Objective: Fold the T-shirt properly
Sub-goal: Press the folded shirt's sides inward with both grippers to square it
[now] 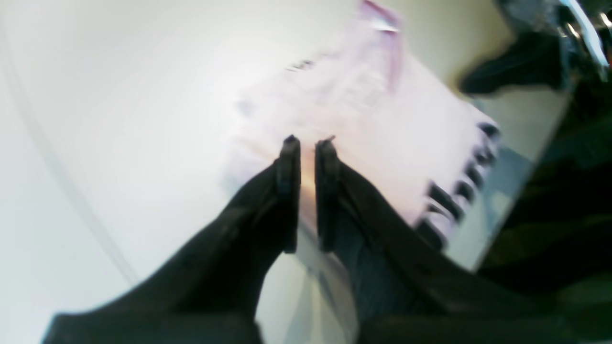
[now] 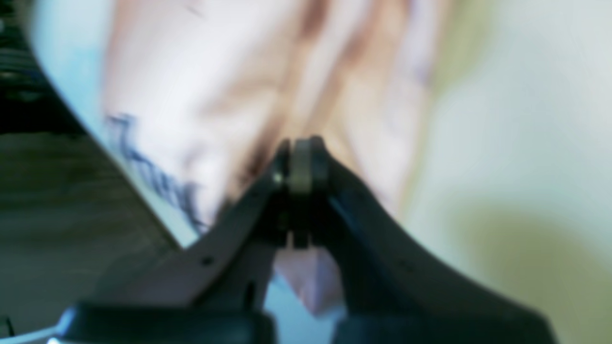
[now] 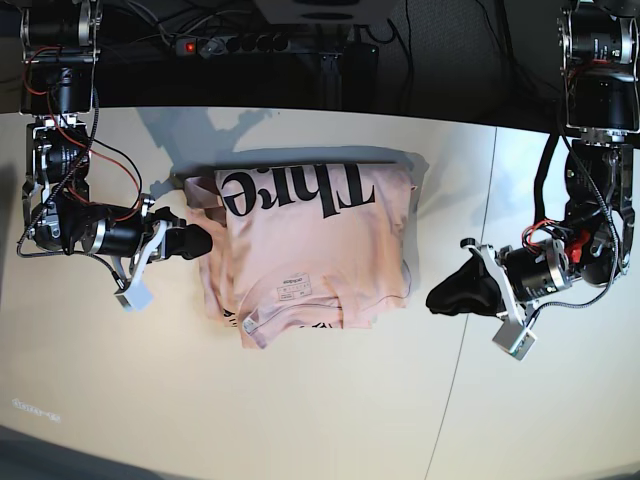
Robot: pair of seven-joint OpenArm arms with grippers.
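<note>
**Right pincer at the shirt's side edge, left pincer standing off**

The large pale pink short-sleeved cotton T-shirt lies partly folded on the pale off-white surface, its black serif lettering toward the far edge and its small white neck label face up nearer the front. Its long axis runs from far to near, so both arms face one of its long sides.

The right pincer is at the shirt's side edge, and the cloth lies straight ahead of its tips. In the right wrist view its tips are pressed together with pink cloth bunched around and below them; it looks shut on nothing, held above the shirt, though blur makes this a judgement.

The left pincer is on the opposite side, clear of the cloth, with the shirt ahead of it across a strip of bare surface. In the left wrist view its jaws are nearly together with a narrow gap between them and nothing held.

The right arm is therefore nearer. The next move probably turns on bringing the left pincer over to the shirt's far edge.
</note>
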